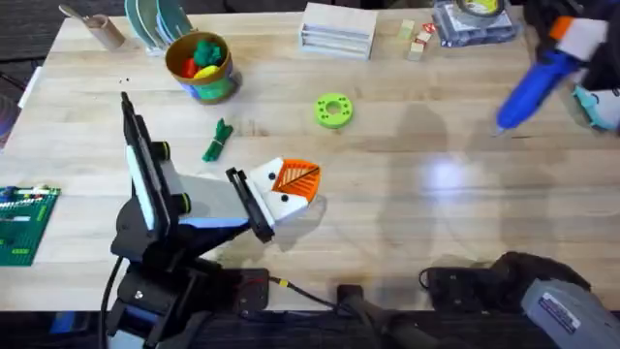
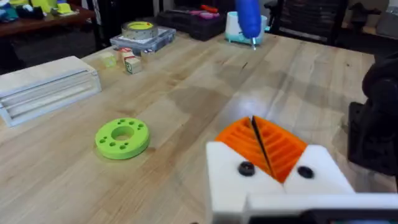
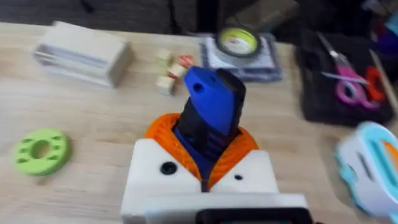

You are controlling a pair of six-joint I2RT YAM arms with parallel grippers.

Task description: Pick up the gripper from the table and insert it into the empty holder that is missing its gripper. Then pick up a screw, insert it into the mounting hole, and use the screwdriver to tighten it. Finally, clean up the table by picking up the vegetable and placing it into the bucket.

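The bucket (image 1: 201, 66) stands at the far left of the table (image 1: 407, 194); its orange-yellow inside holds colourful toy food, a green piece and a red piece on top with yellow beside them. Nearer the arms, the slim green vegetable (image 1: 216, 142) lies flat on the wood between the bucket and the left gripper (image 1: 295, 184), apart from both. A green round disc with holes (image 1: 333, 110) sits near the table's middle, also seen from the left wrist view (image 2: 122, 137). The left gripper rests low over the table with its white finger blocks and orange ribbed pads (image 2: 264, 146) pressed together, a thin dark seam between the pads and nothing caught there. The right gripper (image 1: 572, 39) is raised at the far right and pinches the blue screwdriver (image 1: 533, 85), whose body slants down and left with its thin tip towards the wood; in the right wrist view the blue body (image 3: 208, 118) stands clamped between the orange pads. At the far edge sit a white ribbed box (image 1: 338, 29), small wooden blocks (image 1: 417, 39), and a clear tray (image 1: 472, 26) holding a roll of yellow tape (image 1: 481, 8). A green board (image 1: 23, 223) lies at the left edge.
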